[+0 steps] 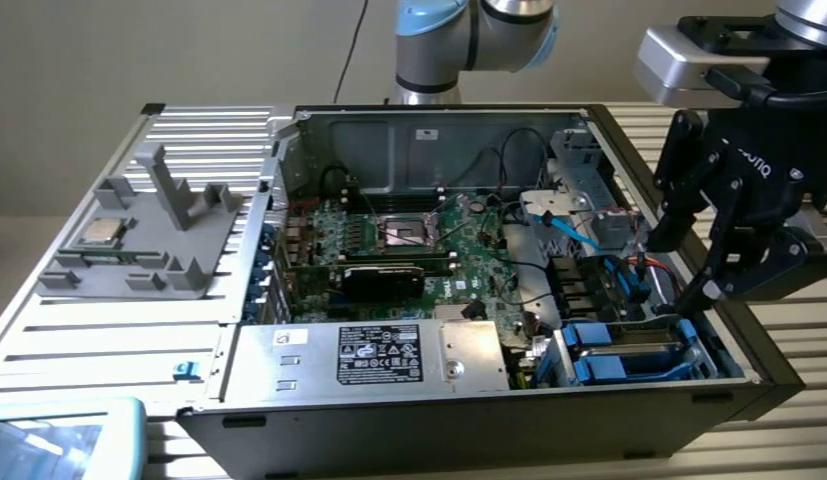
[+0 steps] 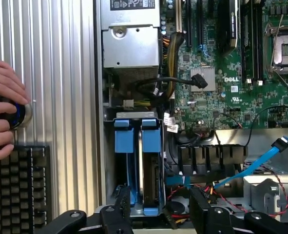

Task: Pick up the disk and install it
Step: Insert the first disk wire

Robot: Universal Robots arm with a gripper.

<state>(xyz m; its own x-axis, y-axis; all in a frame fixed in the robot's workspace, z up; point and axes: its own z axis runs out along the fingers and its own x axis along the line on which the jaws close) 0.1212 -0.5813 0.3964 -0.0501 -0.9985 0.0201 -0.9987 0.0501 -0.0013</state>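
Well, on the exterior view I see the gripper (image 1: 683, 268) hanging over the drive bay at the exterior view's right end of the open computer case (image 1: 453, 420), fingers spread wide and clasping nothing. The disk (image 1: 613, 345) sits down in that bay in its blue carrier, just beside the power supply box (image 1: 373, 355). On the wrist view the disk (image 2: 151, 146) stands edge-on in the bay next to the motherboard (image 2: 231, 73). Both fingers are clear of its blue frame. A person's hand (image 2: 2, 117) rests on a round knob (image 2: 19, 114) near a keyboard (image 2: 17, 190).
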